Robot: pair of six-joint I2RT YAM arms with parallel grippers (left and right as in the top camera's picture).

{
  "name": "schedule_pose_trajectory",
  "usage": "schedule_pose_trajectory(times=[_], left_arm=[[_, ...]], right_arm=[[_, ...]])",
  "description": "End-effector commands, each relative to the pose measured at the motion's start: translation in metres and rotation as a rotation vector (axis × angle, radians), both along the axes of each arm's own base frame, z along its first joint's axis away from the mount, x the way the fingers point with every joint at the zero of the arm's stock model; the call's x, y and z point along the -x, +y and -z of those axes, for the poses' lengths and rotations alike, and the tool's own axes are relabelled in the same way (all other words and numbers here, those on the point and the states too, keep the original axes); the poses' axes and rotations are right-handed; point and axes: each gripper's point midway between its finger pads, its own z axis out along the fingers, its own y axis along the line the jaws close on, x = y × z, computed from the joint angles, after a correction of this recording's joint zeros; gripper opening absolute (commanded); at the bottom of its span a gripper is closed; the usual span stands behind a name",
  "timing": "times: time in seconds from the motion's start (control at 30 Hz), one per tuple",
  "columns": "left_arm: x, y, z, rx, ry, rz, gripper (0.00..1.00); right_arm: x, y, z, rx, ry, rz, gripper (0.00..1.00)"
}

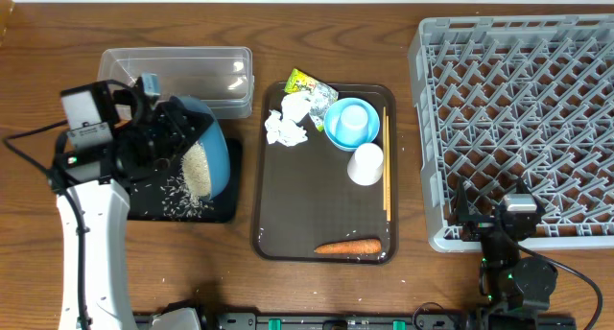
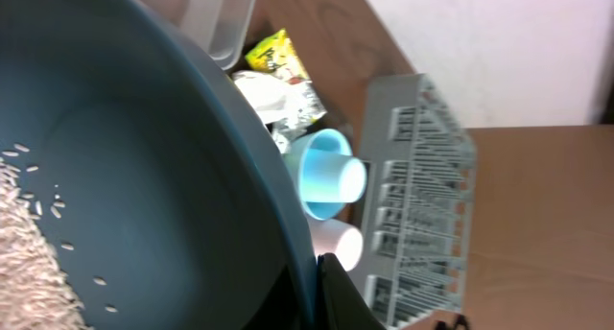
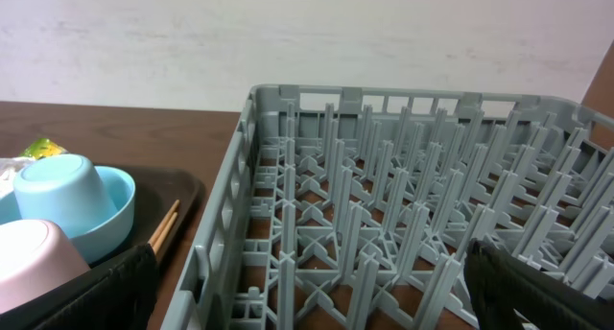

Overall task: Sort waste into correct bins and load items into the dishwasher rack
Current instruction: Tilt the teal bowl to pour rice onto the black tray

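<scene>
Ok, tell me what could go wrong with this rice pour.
1. The dark-blue bowl is tipped steeply over the black tray; scattered rice lies near its edge, so grains may land on the table.
2. The left gripper holds the bowl only by its rim, so it could slip.
3. The clear tub sits right behind; lifting the bowl might knock it.

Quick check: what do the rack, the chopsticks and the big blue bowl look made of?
Rack: grey moulded plastic by the look, matte, with uniform lattice pegs. Chopsticks: likely wood or bamboo, thin, tan, no gloss. Big blue bowl: probably plastic or melamine, smooth with a soft sheen; ceramic can't be ruled out.
</scene>
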Motion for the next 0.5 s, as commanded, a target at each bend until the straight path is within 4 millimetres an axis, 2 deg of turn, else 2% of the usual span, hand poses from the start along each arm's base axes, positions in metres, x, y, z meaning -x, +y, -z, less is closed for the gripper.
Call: schedule_pose_trajectory(times=[0.0,0.17,0.27,0.37,0.47], left_arm=[[0.004,-0.006,-0.026,0.118,-0.060,0.054,0.06],[0.004,0.012,-0.030,0.150,-0.061,0.003,0.06],[0.009,0.015,-0.042,0.224,-0.093,0.024,0.06],[0.008,0.028,-0.041,0.225,-0.093,-0.019,0.06],[0.013,0.032,-0.056,0.333,-0.130,0.014,0.06]], right_arm=[[0.000,-0.003,0.001,-0.014,0.000,0.016,0.99],[0.000,-0.003,0.001,-0.014,0.000,0.016,0.99],[0.000,-0.003,0.001,-0.014,0.000,0.016,0.99],[0.000,-0.003,0.001,-0.014,0.000,0.016,0.99],[0.000,-0.003,0.001,-0.014,0.000,0.016,0.99]])
